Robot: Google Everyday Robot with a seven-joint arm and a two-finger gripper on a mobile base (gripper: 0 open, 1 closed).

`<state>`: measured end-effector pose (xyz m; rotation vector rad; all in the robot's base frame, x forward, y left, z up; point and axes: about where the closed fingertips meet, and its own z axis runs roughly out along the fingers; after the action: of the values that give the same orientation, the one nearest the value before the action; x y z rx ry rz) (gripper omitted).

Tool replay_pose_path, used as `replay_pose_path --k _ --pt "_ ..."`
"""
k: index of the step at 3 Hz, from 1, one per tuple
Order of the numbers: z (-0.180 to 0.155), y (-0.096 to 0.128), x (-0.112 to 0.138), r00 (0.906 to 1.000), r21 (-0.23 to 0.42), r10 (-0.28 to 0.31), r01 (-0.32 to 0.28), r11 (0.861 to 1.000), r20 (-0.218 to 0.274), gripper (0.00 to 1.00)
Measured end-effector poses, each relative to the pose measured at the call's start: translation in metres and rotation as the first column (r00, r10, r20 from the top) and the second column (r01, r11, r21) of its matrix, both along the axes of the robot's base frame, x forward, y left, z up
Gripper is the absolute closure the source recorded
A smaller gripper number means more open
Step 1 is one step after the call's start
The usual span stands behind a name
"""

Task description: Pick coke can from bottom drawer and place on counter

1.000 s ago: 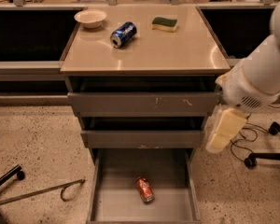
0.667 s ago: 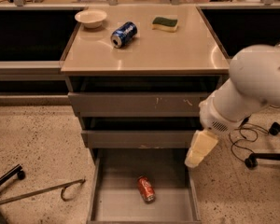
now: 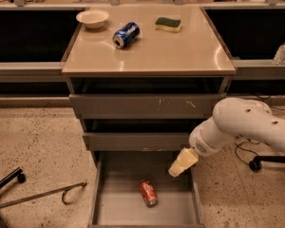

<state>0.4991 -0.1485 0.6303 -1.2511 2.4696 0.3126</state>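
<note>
The coke can [image 3: 148,192] is lying on its side in the open bottom drawer [image 3: 118,208], its long axis running roughly front to back. The gripper [image 3: 183,162] is hovering just up and right of it; whether it is parted or closed cannot be told.

The robot's arm [image 3: 247,127] is smooth, rounded white plastic with a few small dark dots; its cream-yellow gripper [image 3: 183,162] sits at 5 o'clock in view.
</note>
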Motion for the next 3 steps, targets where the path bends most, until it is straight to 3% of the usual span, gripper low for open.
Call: replay_pose_path --k 1,2,3 --pt "0.0 0.0 0.0 1.0 -0.001 0.001 -0.001 1.0 -0.001 0.0" --pt "-0.022 -0.004 0.002 0.9995 0.01 -0.028 0.028 1.0 -0.016 0.0" --pt "-0.087 -0.02 0.012 0.9894 0.037 -0.14 0.141 0.989 -0.038 0.0"
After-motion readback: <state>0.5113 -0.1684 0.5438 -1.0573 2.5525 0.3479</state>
